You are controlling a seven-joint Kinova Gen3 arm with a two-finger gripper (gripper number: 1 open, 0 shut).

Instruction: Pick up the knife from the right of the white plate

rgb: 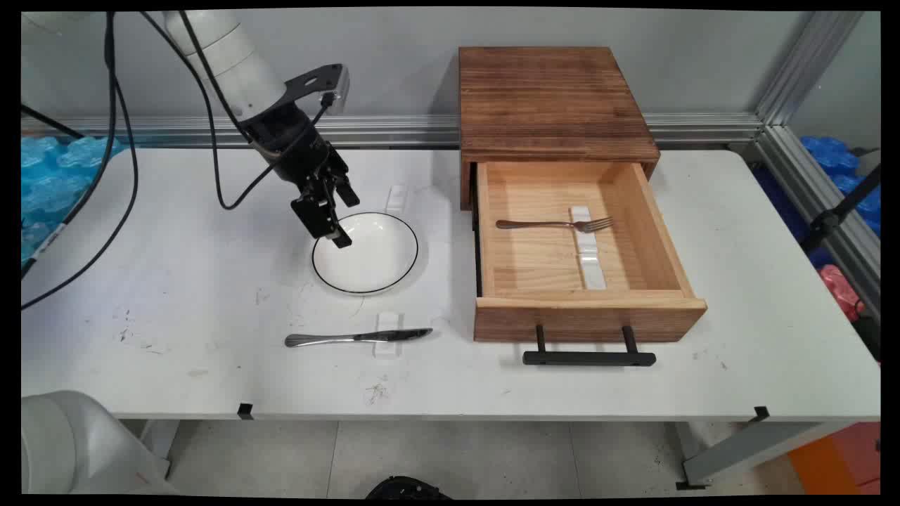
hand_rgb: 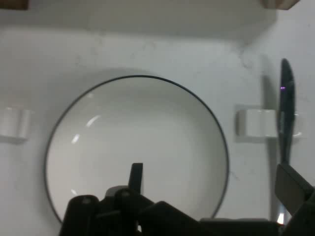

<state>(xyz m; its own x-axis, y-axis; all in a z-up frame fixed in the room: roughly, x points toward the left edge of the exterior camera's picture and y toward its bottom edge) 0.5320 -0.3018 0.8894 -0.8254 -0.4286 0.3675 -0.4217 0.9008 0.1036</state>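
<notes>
hand (rgb: 336,225) spread over plate (rgb: 373,256) rim; fork (rgb: 555,225) in drawer (rgb: 520,260)

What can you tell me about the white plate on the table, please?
The plate is round and white with a thin dark line around its rim, shallow, glossy like glazed ceramic, and empty. It sits flat on the white table, left of the open wooden drawer. A knife on a small white rest lies in front of it, and another white rest lies behind it. The black gripper hangs over its left rim; it is not touching the plate.
</notes>
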